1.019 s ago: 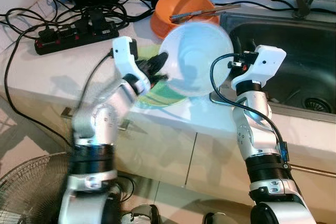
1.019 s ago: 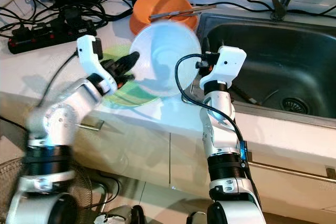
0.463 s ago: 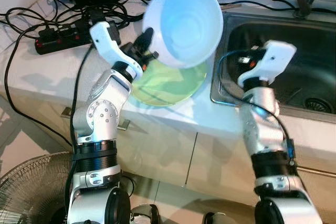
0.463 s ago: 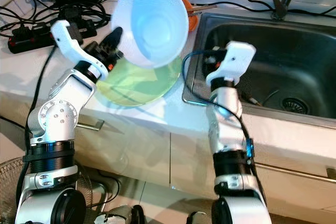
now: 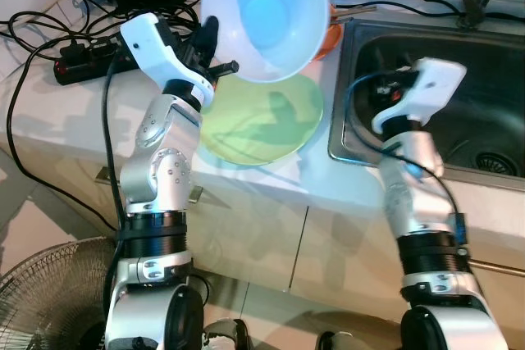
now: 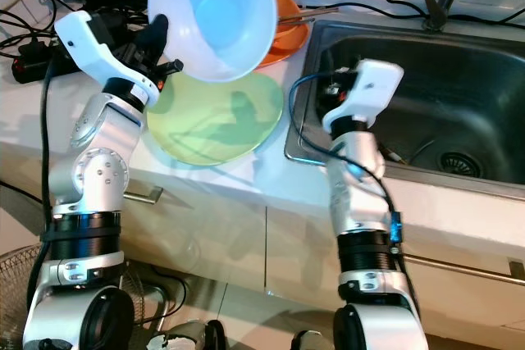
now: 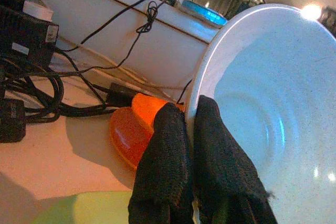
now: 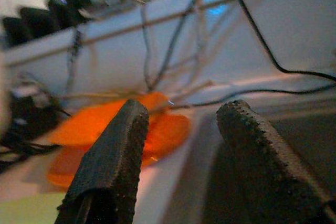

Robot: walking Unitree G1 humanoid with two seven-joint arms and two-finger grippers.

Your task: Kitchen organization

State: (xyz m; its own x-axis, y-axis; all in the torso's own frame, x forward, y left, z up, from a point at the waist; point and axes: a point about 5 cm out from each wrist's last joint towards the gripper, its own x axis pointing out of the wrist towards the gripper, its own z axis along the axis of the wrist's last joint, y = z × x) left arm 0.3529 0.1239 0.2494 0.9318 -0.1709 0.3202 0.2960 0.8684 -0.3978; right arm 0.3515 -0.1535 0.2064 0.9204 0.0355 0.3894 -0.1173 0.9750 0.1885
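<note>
Bowl (image 5: 264, 15) rim pinched in my raised left tool (image 7: 190, 129), above the green plate (image 5: 262, 120); right tool (image 8: 181, 145) gapes empty over the sink (image 5: 459, 79).

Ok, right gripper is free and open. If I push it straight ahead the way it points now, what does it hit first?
Probably the orange bowl on the counter beside the sink. The right gripper has its left finger in front of that bowl, with nothing nearer between them. Depth is uncertain; it may clip the sink's rim first.
</note>
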